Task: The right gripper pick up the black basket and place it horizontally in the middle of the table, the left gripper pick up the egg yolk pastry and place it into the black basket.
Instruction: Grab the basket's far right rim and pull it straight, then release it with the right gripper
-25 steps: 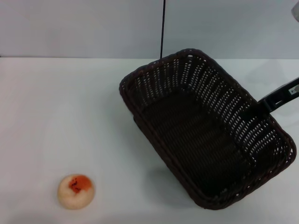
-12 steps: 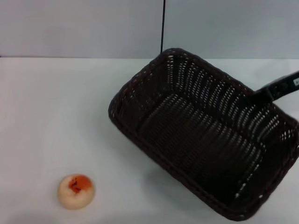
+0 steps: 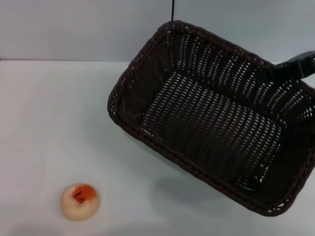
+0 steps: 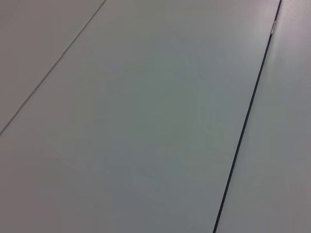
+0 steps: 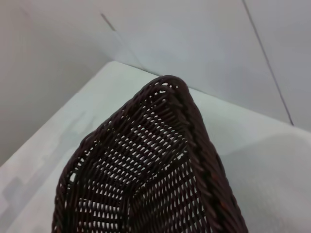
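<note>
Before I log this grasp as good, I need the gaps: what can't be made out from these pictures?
- Right hand, head view: its fingers meet the black basket at the far rim; the rim hides the grip.
- Basket's right side, head view: cut off by the picture's edge.
- Left hand: in no view; the left wrist view shows only a plain panelled surface.
- Egg yolk pastry: its underside is hidden against the table.

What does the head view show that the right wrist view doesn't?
Only the head view shows the egg yolk pastry lying apart on the table toward the robot's left, the right gripper at the black basket's far right rim, and the whole basket raised and tilted. Only the right wrist view shows a close look along one basket corner. Both share the basket, the white table and the wall behind.
</note>
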Robot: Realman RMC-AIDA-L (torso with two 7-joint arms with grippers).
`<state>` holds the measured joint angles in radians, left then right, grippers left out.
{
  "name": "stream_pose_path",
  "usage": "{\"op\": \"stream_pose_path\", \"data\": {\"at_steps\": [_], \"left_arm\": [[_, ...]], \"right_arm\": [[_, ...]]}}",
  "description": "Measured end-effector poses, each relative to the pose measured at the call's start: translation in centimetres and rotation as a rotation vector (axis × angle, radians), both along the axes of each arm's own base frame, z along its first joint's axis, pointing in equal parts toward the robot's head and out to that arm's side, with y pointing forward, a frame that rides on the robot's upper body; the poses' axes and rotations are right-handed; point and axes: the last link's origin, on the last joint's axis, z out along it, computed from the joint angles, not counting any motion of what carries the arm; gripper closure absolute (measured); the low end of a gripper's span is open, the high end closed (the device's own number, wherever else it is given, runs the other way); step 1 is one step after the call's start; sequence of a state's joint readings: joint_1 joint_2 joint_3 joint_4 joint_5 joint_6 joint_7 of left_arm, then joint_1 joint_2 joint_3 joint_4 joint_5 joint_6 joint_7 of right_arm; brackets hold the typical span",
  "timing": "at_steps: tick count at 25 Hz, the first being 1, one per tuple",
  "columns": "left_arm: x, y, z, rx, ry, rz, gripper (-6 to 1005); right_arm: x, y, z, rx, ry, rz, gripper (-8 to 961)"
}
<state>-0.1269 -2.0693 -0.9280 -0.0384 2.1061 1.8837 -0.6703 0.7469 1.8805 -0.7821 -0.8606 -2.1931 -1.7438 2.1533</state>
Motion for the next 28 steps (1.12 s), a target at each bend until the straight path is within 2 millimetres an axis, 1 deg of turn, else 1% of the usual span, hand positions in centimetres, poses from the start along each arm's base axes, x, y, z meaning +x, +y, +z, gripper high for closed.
{"op": "stream_pose_path", "data": {"at_steps": [1,8,9,10,13,14,15,22,28], "left_arm": [[0.0,0.0,0.0,0.000,0.000,-0.001,275],[0.1,0.3,-0.2,-0.017,-0.002,-0.007,276],[0.1,0.4,-0.3,-0.024,-0.002,-0.008,276],[0.1,0.4,-0.4,-0.034,-0.003,-0.008,276],[0.2,0.6,-0.6,-0.050,-0.002,-0.012,276],[0.2,0.6,-0.7,-0.056,-0.002,-0.015,276],[0.3,0.6,-0.8,-0.060,-0.001,-0.017,276],[0.2,0.2,-1.1,-0.078,0.001,-0.015,277],[0.0,0.3,-1.1,-0.086,-0.003,-0.004,278]], "right_arm": [[0.0,0.0,0.0,0.000,0.000,0.000,772],[-1.8,0.8,0.8,0.014,-0.041,0.190,771],[-2.3,1.0,0.9,0.014,-0.057,0.246,771],[-2.3,1.0,0.9,0.014,-0.057,0.246,771],[-3.0,1.2,0.9,0.007,-0.071,0.332,772],[-3.6,1.2,0.8,-0.007,-0.079,0.387,772],[-3.6,1.2,0.8,-0.007,-0.079,0.387,772],[-5.1,0.9,-0.2,-0.062,-0.172,0.524,771],[-5.6,0.9,-1.7,-0.096,-0.259,0.565,771]]}}
